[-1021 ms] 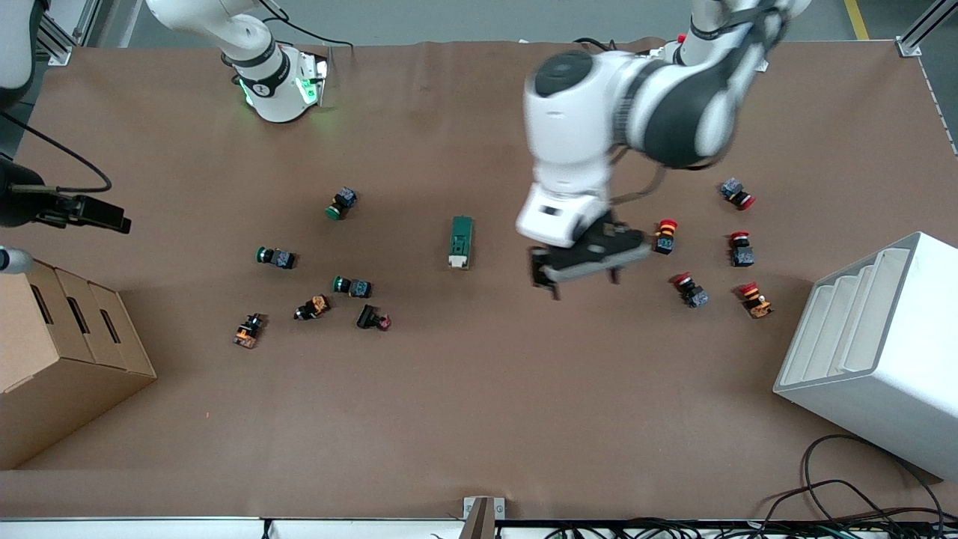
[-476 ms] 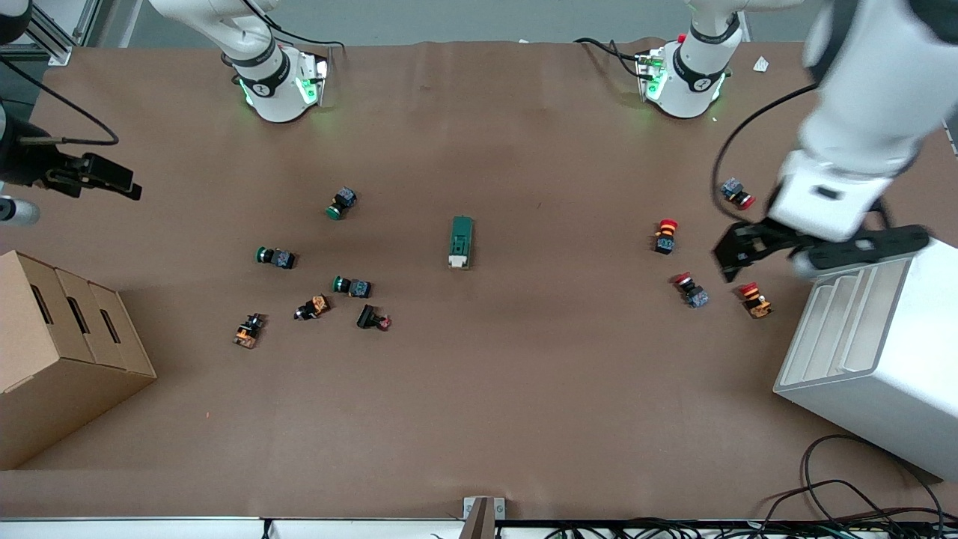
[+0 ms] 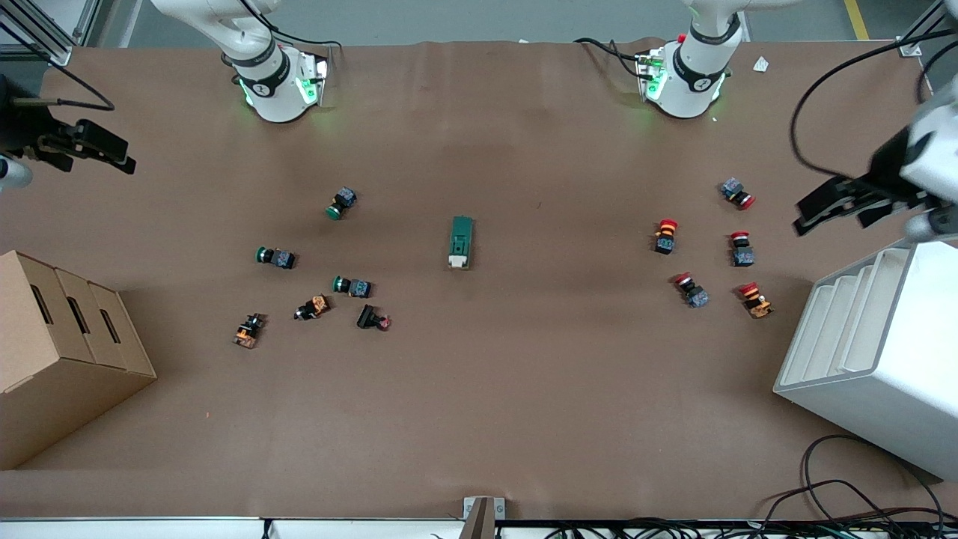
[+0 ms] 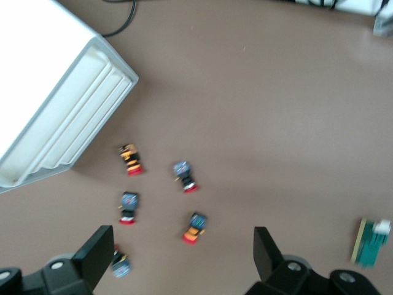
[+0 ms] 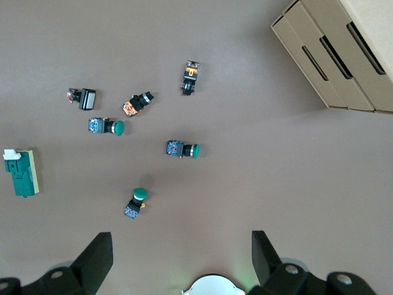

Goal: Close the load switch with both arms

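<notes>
The left gripper (image 3: pixel 831 208) hung in the air at three o'clock with fingers wide apart, and the right gripper (image 3: pixel 93 153) hung at nine o'clock, fingers apart too.

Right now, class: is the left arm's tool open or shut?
Open. In the left wrist view the left tool shows its two fingers spread wide apart, with nothing between them but the table and small toy figures on it.

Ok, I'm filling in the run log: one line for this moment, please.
small dark-green load switch with cream lever: untouched, mid-table | left gripper: open, empty, above white slotted rack | right gripper: open, empty, above cardboard box
</notes>
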`<state>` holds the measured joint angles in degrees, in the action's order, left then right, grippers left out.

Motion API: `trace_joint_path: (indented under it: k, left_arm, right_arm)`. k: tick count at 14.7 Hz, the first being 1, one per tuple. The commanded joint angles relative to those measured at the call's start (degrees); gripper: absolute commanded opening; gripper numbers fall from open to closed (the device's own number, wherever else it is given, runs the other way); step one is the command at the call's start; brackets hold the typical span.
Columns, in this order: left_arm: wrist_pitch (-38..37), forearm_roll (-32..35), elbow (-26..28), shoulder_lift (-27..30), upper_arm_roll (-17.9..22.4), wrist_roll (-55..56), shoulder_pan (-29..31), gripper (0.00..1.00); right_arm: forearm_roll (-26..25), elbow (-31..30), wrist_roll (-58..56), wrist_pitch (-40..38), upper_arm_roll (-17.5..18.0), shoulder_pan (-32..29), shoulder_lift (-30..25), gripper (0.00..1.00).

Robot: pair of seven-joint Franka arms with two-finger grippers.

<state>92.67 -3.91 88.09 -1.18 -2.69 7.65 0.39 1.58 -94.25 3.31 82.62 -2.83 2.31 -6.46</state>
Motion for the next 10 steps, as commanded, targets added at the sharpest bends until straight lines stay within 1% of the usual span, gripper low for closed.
trace_joint_path:
  k: [1, 3, 4, 6, 7, 9, 10]
  left_arm:
    - [-4.7, -1.4, 2.7, 3.8, 3.0, -6.6, -0.4, 1.0]
    - [-5.4, -0.9, 3.5, 5.1, 3.2, -6.8, -0.9, 1.0]
    - [-5.4, -0.2, 4.7, 6.2, 3.5, -6.6, -2.4, 1.0]
    - [-5.4, 3.7, 5.8, 7.2, 3.3, -6.4, -4.9, 1.0]
    - [-5.4, 4.5, 6.7, 7.9, 3.4, -6.4, -6.6, 1.0]
    - [-5.0, 4.5, 8.6, 9.5, 3.2, -6.3, -7.0, 1.0]
    - [-5.0, 4.5, 8.7, 9.9, 3.1, -6.3, -7.0, 1.0]
  right_arm:
    - [-1.1, -3.4, 0.8, 0.5, 1.7, -1.9, -3.7, 1.0]
    - [-1.1, -4.4, 0.8, 0.4, 1.9, -2.6, -5.3, 1.0]
    - [-1.1, -4.4, 0.8, 0.3, 1.9, -2.6, -5.5, 1.0]
    - [-1.0, -4.2, 0.9, -0.1, 1.9, -2.7, -5.5, 1.0]
    - [-1.0, -4.0, 0.9, -0.3, 1.9, -2.7, -5.5, 1.0]
    - [-1.0, -3.9, 0.8, 0.0, 2.0, -2.8, -5.3, 1.0]
    - [-1.0, -3.9, 0.7, 0.2, 2.0, -2.8, -5.3, 1.0]
